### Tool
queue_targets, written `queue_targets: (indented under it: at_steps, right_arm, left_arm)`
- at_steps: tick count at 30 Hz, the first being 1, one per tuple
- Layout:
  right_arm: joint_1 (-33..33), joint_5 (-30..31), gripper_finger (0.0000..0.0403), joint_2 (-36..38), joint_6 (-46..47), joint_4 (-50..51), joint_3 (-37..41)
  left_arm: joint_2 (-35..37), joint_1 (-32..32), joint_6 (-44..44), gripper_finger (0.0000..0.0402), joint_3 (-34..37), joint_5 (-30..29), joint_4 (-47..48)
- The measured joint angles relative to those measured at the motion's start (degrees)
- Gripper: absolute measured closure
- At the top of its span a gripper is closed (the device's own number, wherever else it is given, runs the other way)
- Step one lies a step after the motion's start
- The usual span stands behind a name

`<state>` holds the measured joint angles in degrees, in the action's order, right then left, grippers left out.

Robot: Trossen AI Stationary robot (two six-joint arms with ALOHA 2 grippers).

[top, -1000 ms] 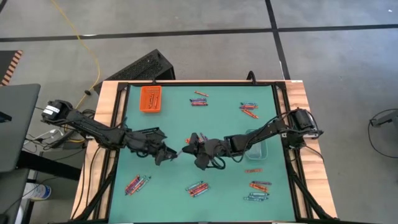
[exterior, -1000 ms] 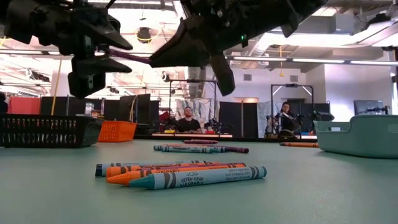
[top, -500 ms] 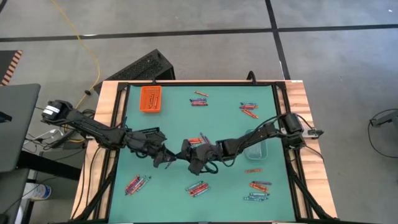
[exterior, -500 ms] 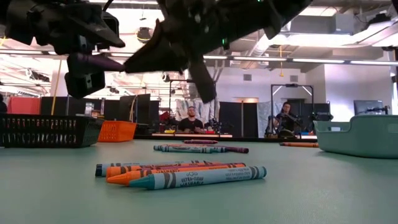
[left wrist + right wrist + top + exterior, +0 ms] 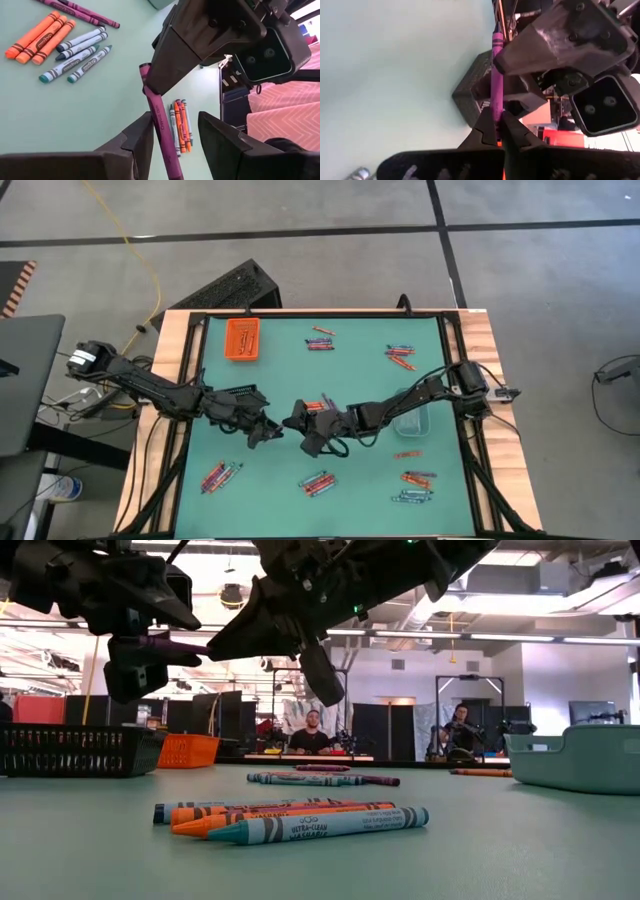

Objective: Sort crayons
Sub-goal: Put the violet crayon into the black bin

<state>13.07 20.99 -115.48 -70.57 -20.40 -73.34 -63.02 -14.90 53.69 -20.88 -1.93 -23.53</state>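
Observation:
Above the middle of the table, a purple crayon [image 5: 161,125] hangs roughly level in the air. My right gripper [image 5: 296,420] is shut on it. Its free end reaches in between the fingers of my left gripper [image 5: 268,432], which is open, one finger [image 5: 142,137] close beside the crayon and the other [image 5: 212,132] apart from it. In the low view the crayon [image 5: 180,643] bridges the two grippers. Other crayons lie in small groups on the green table [image 5: 260,380]: [image 5: 320,340], [image 5: 400,356], [image 5: 218,475], [image 5: 316,482], [image 5: 415,485]. My right gripper pinches the purple crayon between its two fingertips at one end [image 5: 495,112]. The crayon runs on along the line of the fingers toward my left gripper, roughly level and clear of the table. My left gripper has the crayon between its fingers; I cannot tell whether either finger touches it.
An orange tray [image 5: 242,338] stands at the far left of the table, a clear tray [image 5: 412,418] at the right, and a black tray [image 5: 225,288] at the left, partly under my left arm. People sit in the room behind.
My right gripper has moved toward the table's left with the purple crayon, closing on my left gripper, and has rolled a little. The crayon's free end has come in between the left fingers.

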Motion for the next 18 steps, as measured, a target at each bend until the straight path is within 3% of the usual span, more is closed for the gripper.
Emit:
queue_targets:
  at_steps: [8,18]
  right_arm:
    - [0.0,0.0,0.0401,0.0,0.0,0.3,0.0]
    - [0.0,0.1,0.0359,0.0,0.0,0.2,0.1]
  left_arm:
    - [0.0,0.0,-0.6,0.0278,0.0,0.1,1.2]
    - [0.0,0.0,-3.2,0.0361,0.0,-1.8,4.4]
